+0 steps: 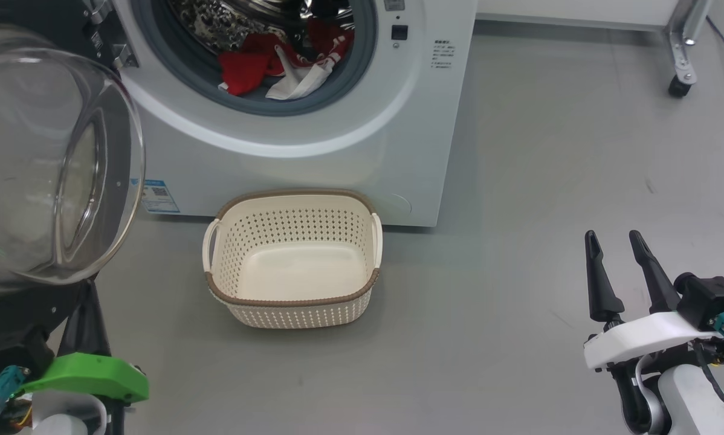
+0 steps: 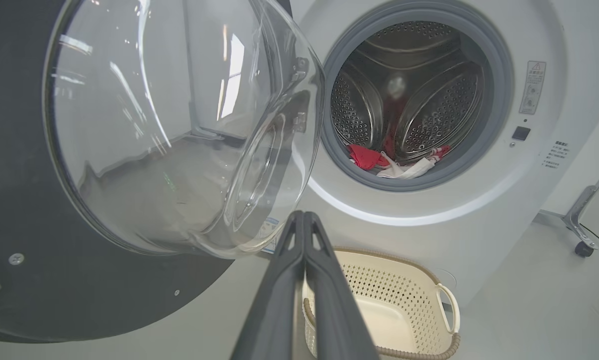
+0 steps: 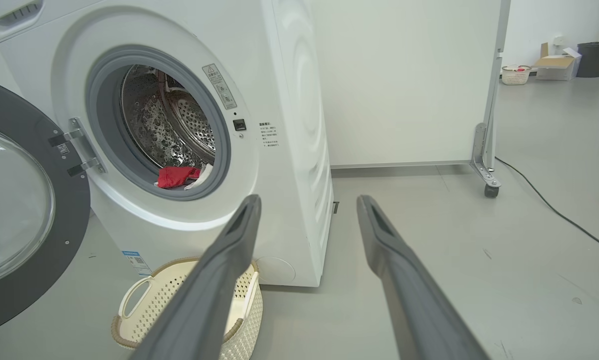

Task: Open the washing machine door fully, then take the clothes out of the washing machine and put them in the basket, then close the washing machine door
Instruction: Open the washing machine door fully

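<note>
I count one washing machine (image 1: 289, 163) at the top of the head view, one washing machine door (image 1: 48, 163) at its left edge and one basket (image 1: 295, 229) at centre. The clothes (image 1: 247, 66) are one red-and-white tangle; I can't separate the pieces. Upper right of the right wrist view: one far basket (image 3: 515, 75).

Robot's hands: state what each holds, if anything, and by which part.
Nothing is held: left hand shut and empty, right hand open and empty.

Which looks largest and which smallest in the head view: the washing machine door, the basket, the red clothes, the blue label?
1. washing machine door, but it is nearest the camera, so its size is exaggerated
2. basket
3. clothes
4. blue label
</note>
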Available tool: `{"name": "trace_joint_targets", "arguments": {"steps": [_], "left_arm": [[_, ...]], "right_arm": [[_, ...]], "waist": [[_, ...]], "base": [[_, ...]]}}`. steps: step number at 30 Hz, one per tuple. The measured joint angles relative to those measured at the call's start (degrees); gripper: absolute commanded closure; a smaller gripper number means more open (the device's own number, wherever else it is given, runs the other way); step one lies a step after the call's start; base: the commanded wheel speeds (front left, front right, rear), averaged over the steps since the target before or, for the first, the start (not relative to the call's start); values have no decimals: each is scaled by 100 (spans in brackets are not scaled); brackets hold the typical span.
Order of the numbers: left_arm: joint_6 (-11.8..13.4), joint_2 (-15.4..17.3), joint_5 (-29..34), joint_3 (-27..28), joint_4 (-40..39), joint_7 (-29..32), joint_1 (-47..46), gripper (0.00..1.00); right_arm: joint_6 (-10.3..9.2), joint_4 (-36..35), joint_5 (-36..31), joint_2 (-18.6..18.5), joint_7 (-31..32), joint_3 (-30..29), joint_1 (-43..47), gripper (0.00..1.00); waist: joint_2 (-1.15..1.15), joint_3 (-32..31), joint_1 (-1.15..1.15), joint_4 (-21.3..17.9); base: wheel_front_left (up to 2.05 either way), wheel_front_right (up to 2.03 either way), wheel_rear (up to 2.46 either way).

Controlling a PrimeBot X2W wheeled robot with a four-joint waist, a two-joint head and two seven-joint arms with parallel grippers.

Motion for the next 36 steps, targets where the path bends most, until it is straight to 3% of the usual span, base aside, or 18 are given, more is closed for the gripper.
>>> {"name": "trace_joint_targets", "arguments": {"steps": [15,16,17,18,36], "left_arm": [[-111,-218,144,-370,-808,-15,550,100],[-126,-221,160,-411,-890,-16,590,69],[-127,-221,229,-460,-964,-16,613,27],[-148,-220,324,-517,-1002,-16,613,0],[-175,-271,448,-699,-1449,-16,800,0]], "right_arm": [[-82,-47,-19,1,-1,-25,140,0],[-82,-68,-20,-3,-1,-26,141,0],[-82,-84,-20,-3,-1,-29,141,0],[-83,-88,-20,-2,-2,-43,141,0],[-85,-172,-123,-25,-7,-88,154,0]], "waist": [[0,-310,0,-569],[0,-302,0,-584],[0,-288,0,-597],[0,-275,0,-607],[0,-120,0,-620]], "base": [[0,0,0],[0,0,0],[0,0,0],[0,0,0],[0,0,0]]}}
